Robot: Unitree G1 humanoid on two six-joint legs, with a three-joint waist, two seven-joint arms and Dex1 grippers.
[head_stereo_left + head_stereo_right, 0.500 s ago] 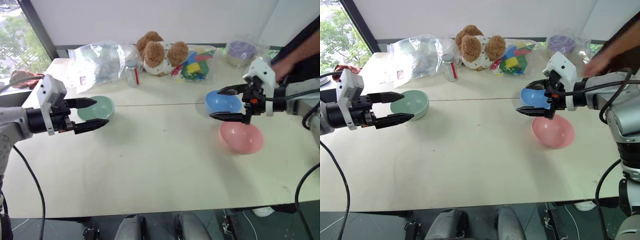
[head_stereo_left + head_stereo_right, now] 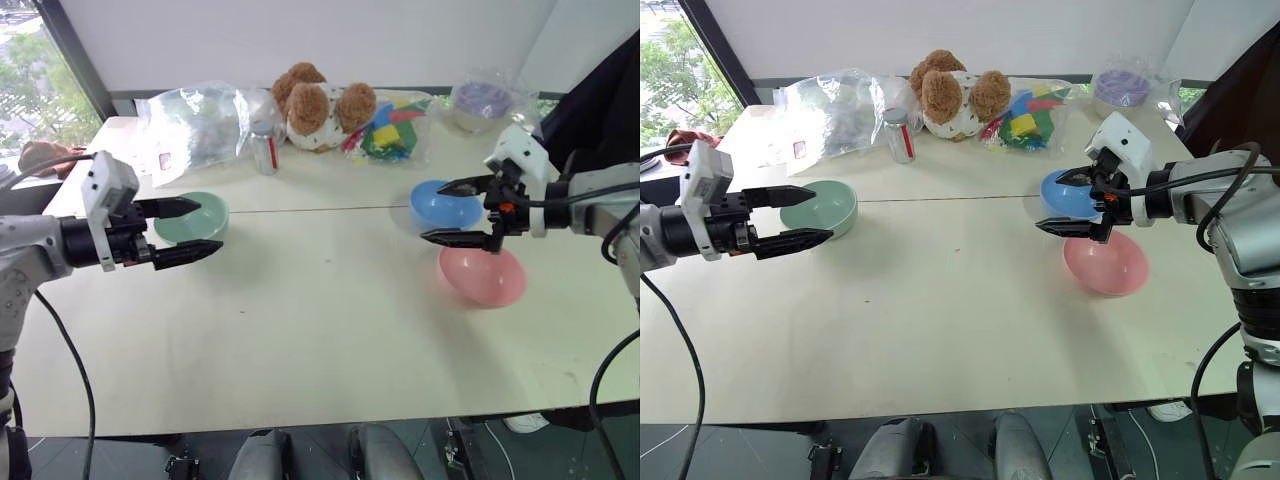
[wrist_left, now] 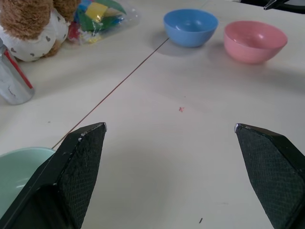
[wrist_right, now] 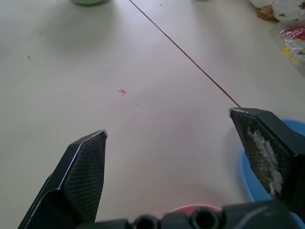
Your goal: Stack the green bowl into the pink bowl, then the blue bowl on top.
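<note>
No text, brand, number or sign can be read on anything here. The clear plastic bag (image 2: 195,122) at the far side of the desk (image 2: 320,340) carries a small white label with a red patch, too small to make out. The small bottle (image 2: 900,135) beside it has a red stripe on its side, with no lettering legible. A tiny red mark (image 4: 122,91) lies on the desk surface; it forms no readable character. The bowls are plain.
</note>
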